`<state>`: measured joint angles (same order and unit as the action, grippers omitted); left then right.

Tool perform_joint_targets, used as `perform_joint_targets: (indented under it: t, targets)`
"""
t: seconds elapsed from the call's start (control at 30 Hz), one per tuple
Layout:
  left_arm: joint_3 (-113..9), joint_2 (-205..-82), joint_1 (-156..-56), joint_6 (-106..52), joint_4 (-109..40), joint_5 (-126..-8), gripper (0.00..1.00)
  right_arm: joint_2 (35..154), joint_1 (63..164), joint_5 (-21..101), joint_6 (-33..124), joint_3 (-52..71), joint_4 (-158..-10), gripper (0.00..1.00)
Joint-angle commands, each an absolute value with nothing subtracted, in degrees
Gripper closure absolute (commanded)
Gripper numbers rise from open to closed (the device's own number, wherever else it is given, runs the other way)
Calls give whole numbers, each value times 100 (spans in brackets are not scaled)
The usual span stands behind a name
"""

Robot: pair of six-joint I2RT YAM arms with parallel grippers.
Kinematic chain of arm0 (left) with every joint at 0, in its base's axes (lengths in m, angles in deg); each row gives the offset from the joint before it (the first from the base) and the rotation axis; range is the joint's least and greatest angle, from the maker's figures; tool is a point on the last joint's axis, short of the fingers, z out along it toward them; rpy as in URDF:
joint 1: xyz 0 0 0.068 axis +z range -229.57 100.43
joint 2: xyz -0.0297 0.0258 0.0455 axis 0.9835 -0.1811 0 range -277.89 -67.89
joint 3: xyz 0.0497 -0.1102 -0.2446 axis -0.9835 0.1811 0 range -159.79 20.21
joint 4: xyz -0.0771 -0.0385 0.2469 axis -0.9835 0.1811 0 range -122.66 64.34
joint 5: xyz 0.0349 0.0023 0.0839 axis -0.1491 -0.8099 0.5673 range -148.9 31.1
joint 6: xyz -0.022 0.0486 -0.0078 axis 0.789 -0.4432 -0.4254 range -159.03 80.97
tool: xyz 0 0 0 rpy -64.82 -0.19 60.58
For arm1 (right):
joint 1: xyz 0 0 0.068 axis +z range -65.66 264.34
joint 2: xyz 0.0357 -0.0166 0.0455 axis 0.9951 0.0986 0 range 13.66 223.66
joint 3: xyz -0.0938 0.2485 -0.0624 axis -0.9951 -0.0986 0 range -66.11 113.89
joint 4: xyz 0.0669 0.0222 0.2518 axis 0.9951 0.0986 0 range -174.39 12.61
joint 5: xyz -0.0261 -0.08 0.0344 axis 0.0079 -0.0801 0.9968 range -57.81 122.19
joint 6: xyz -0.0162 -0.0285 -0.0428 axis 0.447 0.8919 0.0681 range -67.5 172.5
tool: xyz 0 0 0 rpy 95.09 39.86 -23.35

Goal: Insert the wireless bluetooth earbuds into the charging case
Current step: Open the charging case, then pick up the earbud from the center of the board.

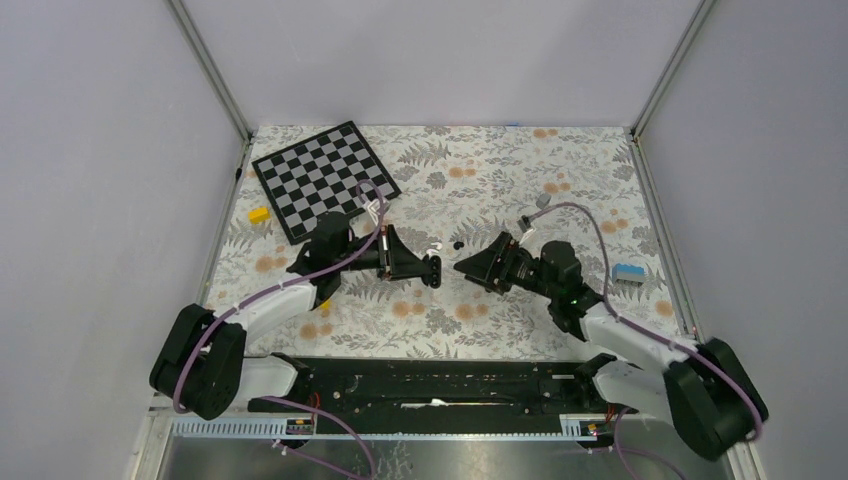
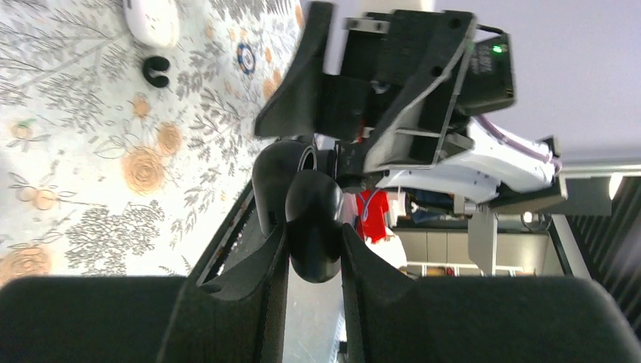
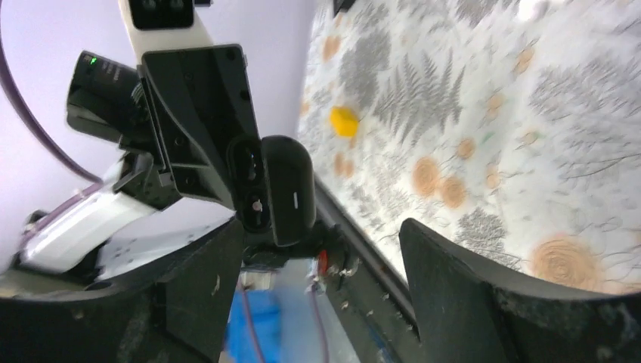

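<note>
Left pincer [image 2: 314, 243]: clenched on open black case [image 3: 283, 189].
Right pincer [image 3: 321, 234]: released, facing that case.
Earbud [image 2: 156, 70]: tabletop [image 2: 75, 189], beyond left pincer.

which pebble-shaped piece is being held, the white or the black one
The black one, pinched in the left jaws; the white one lies on the table.
</note>
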<state>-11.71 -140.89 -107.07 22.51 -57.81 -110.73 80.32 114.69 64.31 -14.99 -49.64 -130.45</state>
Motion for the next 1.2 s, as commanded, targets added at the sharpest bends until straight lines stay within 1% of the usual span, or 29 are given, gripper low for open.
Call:
perform_joint_targets:
  t: [0.0,0.1,0.17,0.27,0.33,0.4,0.63,0.83,0.97,1.17]
  targets:
    - [-1218,-13804,-10388,1848,-5461,-11138,100,6961,11432,4490,675,-3787,-8831,18]
    - [-1182,-13902,-10322,1778,-5438,-11211,100,6920,11440,3235,1224,-3188,-7139,23]
    - [-1162,-13970,-10321,1784,-5499,-11236,100,7048,11440,2711,1417,-2987,-6577,25]
    - [-1167,-13981,-10312,1731,-5440,-11226,100,7296,11440,2500,1472,-2890,-6282,33]
    - [-1186,-13976,-10304,1667,-5352,-11217,100,7509,11491,2397,1399,-2849,-6220,42]
    - [-1174,-13951,-10303,1637,-5316,-11199,100,7739,11581,2303,1311,-2836,-6222,49]
    - [-1061,-14023,-10303,1736,-5490,-11186,100,8489,11767,2354,977,-2657,-6830,59]
    - [-1044,-13977,-10303,1783,-5540,-11151,100,8744,11830,2386,1044,-2546,-7071,70]
    - [-1037,-14017,-10303,1753,-5529,-11177,100,8933,11935,2439,1099,-2454,-7121,73]
    - [-993,-14080,-10257,1518,-5302,-11146,100,9307,12135,2294,1117,-2118,-7217,73]
